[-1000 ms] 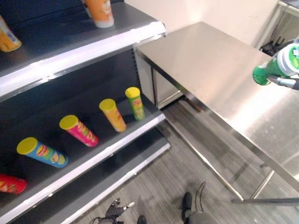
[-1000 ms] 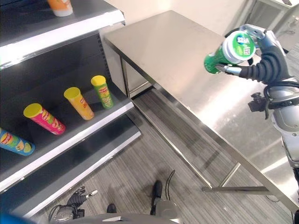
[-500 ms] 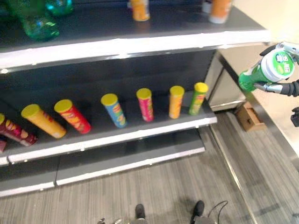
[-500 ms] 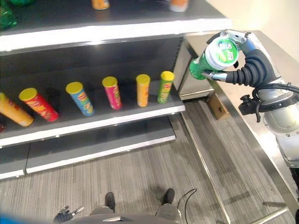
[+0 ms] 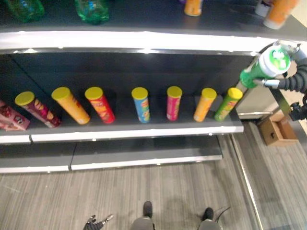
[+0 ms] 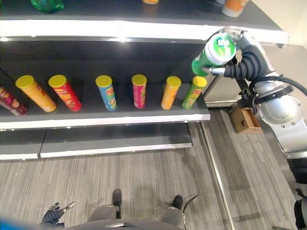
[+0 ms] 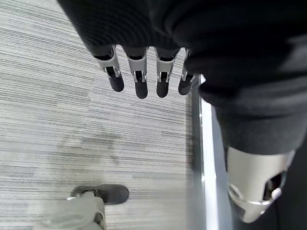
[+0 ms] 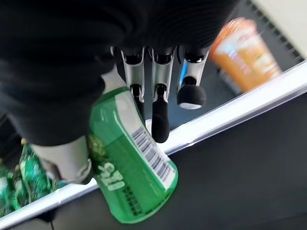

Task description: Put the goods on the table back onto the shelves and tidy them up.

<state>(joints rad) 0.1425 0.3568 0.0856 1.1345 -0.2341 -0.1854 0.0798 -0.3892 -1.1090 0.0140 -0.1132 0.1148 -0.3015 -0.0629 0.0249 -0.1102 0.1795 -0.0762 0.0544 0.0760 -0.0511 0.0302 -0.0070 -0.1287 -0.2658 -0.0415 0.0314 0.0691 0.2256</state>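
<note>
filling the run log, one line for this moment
right hand: holds green bottle near upper shelf | left hand: idle, open

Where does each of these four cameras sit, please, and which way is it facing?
Left eye view: on the head, looking down at the shelves and chip tubes; right robot hand enters at the right.
Right eye view: beside it, sharing that scene; the right robot hand holds the green can.
Left wrist view: on the left wrist, facing the floor past the left robot hand.
Right wrist view: on the right wrist, facing the shelf edge along the can.
</note>
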